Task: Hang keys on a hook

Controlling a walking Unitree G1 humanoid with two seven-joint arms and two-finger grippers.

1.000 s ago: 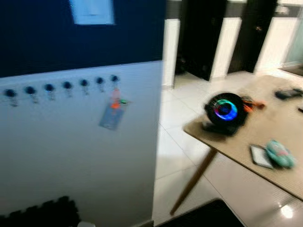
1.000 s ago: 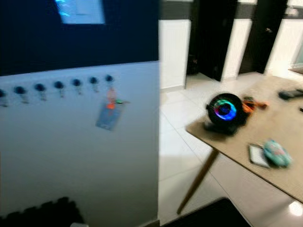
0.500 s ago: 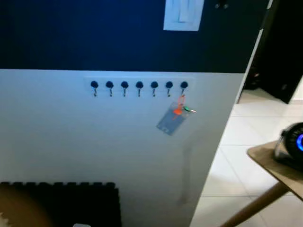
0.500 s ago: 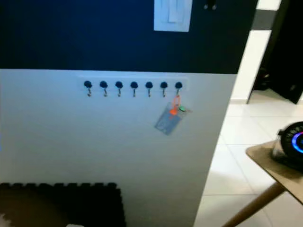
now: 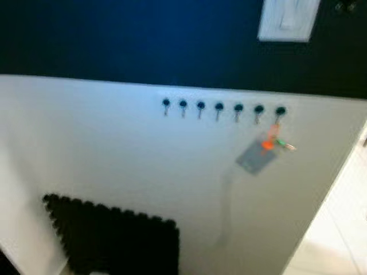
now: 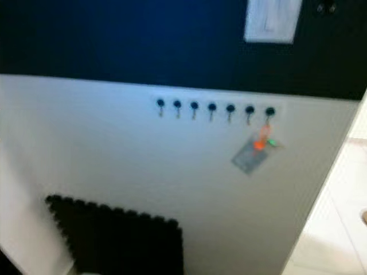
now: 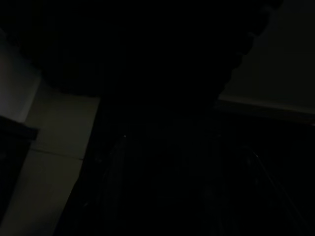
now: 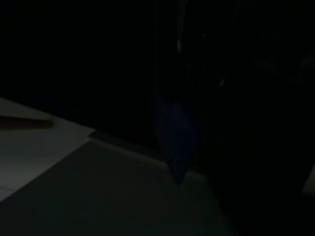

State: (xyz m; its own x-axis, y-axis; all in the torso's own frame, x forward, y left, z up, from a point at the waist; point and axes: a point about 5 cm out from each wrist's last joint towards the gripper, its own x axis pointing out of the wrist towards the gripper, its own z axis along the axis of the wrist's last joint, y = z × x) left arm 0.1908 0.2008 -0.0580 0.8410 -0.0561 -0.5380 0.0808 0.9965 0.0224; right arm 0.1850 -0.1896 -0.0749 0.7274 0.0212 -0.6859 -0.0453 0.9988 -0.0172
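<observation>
The small bunch of keys with an orange fob and flat grey tag (image 5: 262,153) hangs from the end hook of the row of 7 dark hooks (image 5: 280,112) on the white wall. It looks light, loose and apt to swing, so the stiff orange fob seems the best hold. Neither claw's opening can be told from the dark wrist views.

I see a wall (image 5: 114,172) that is dark navy above and pale below. A white switch plate (image 5: 288,20) sits high on the navy part, toward the right. Low down, a black foam mat (image 5: 114,238) with toothed edges leans against the pale part. Pale floor tiles (image 5: 344,240) show at far right.
</observation>
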